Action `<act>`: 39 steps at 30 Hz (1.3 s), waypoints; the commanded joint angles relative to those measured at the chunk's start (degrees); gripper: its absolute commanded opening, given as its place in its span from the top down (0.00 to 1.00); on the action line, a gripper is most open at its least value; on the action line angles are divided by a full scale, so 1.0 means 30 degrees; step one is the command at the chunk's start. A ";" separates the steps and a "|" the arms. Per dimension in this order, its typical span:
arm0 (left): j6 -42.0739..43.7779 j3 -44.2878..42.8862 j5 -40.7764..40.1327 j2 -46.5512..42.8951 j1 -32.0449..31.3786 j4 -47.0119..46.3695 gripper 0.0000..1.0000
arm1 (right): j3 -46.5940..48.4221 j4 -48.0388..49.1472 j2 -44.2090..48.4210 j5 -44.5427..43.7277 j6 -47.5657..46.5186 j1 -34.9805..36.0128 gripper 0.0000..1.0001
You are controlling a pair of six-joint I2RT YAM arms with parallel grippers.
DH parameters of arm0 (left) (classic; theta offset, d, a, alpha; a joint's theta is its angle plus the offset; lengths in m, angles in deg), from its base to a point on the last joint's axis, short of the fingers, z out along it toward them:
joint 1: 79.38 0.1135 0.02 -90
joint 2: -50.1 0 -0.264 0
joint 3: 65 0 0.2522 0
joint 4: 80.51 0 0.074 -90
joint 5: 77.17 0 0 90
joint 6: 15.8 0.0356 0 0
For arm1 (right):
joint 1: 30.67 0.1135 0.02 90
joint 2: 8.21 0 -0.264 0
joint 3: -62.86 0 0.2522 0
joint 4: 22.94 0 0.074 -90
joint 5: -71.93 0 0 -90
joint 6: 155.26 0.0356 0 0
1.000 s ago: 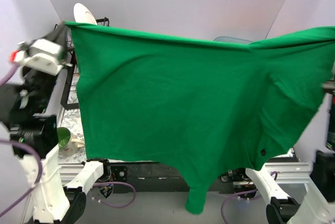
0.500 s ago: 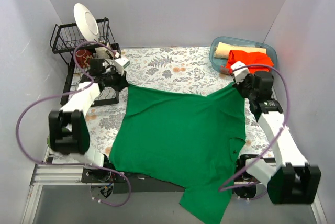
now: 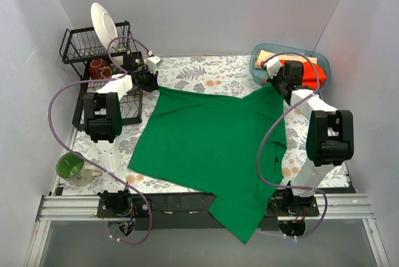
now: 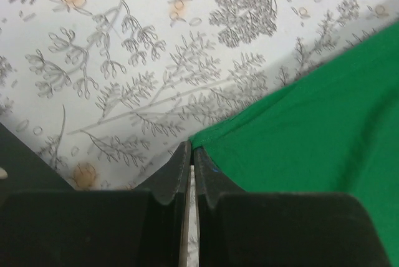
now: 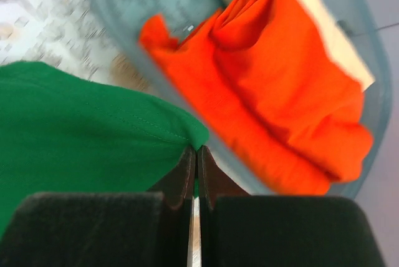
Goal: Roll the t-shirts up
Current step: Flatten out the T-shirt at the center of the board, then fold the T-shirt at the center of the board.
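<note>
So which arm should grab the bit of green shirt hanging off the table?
Probably the right. The hanging bit of the green shirt droops over the near edge on the right arm's side. Both the right gripper and left gripper pinch far corners now.

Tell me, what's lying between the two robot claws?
The green t-shirt, spread on the table; left gripper and right gripper each pinch a corner. The top view shows it.
</note>
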 commanded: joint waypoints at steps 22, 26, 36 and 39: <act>-0.2014 -0.6726 -0.1194 0.2219 -0.0849 -0.2611 1.00 | 0.6195 -0.0702 -0.2777 -0.2169 -0.0080 0.0177 0.99; -0.1488 -0.6523 -0.0375 0.1867 -0.0820 -0.2173 1.00 | 0.5434 -0.0819 -0.2045 -0.2139 -0.0401 0.0206 0.99; -0.0023 -0.4592 0.1384 0.0111 -0.0761 -0.0238 1.00 | 0.2856 -0.5701 0.2899 -0.1202 -0.0668 0.0850 0.99; 0.0824 -0.4035 0.1882 -0.0885 -0.0703 0.0404 1.00 | 0.1802 -0.7317 0.4662 -0.0909 0.0066 0.1318 0.99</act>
